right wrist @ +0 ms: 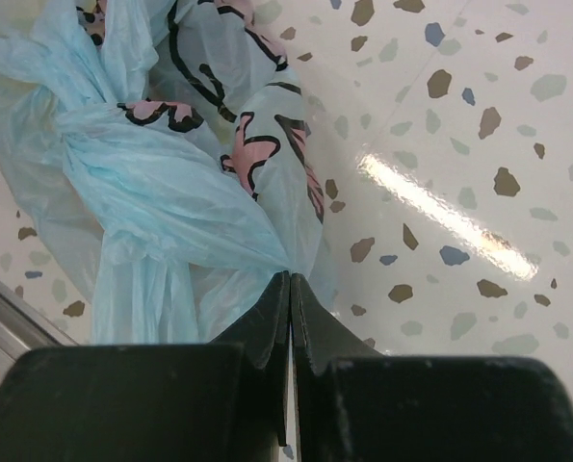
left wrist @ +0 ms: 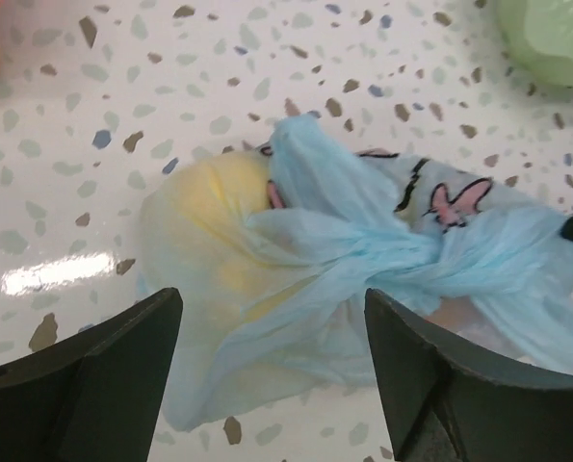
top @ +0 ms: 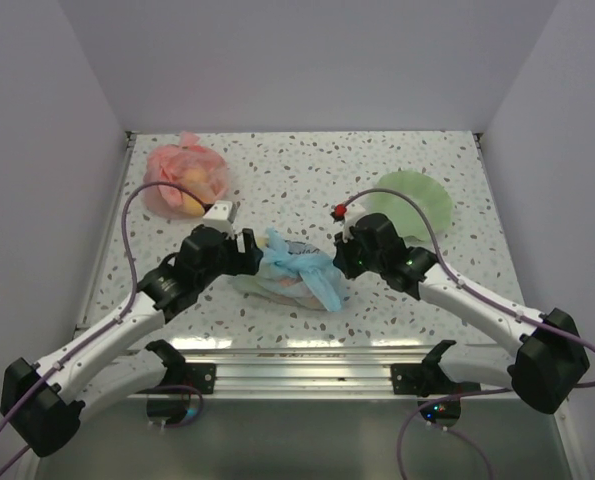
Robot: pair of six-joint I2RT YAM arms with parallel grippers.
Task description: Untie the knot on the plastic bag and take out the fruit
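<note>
The thin translucent light-blue plastic bag [top: 295,270] at the centre of the top view carries a pale band printed with pink shapes outlined in black. A round yellow fruit [left wrist: 209,226] shows pale through its film, left of centre in the left wrist view. The glossy white table top [top: 307,170] is speckled with brown, grey and blue flecks. Upper left lies a pink-red translucent bag [top: 182,180] with orange-yellow inside; upper right, a pale green round plate [top: 417,200].

Lab robot cell: plain white walls [top: 307,60], speckled tabletop [top: 307,170], aluminium rail [top: 307,365] at near edge.
</note>
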